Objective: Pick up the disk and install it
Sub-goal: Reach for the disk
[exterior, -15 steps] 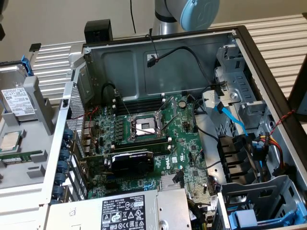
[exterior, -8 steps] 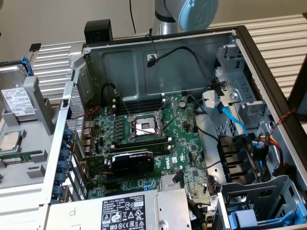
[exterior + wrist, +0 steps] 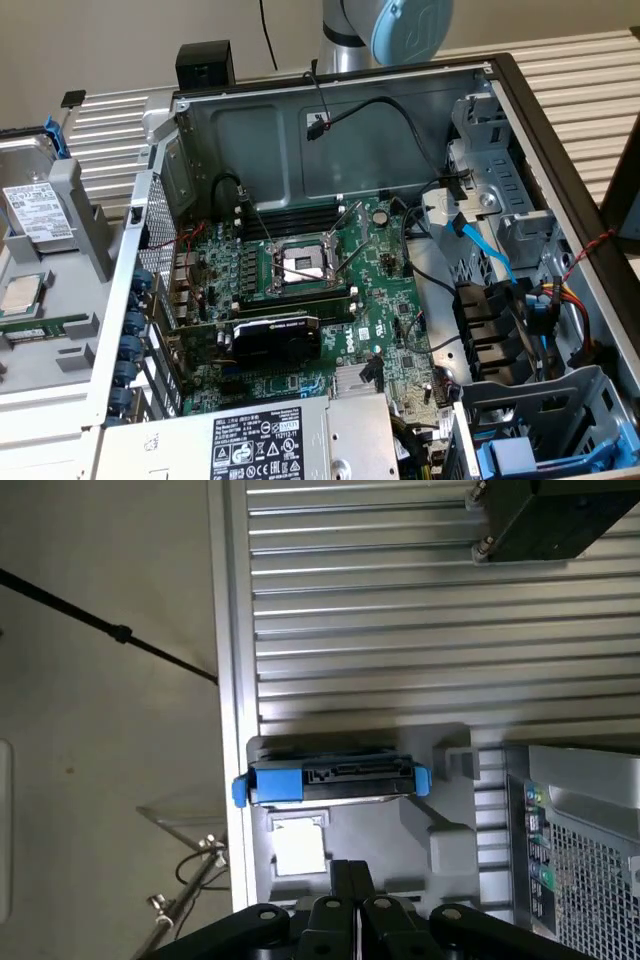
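At nine o'clock in the exterior view, the disk is seen lying label-up in a grey holder, outside the open computer case. A small square chip is set near it, toward eight o'clock. The motherboard is spread across the middle of the case, and a power supply box is found at six o'clock. The arm is seen at twelve o'clock. In the wrist view the gripper is pressed fully closed with nothing held, near the disk but apart from it.
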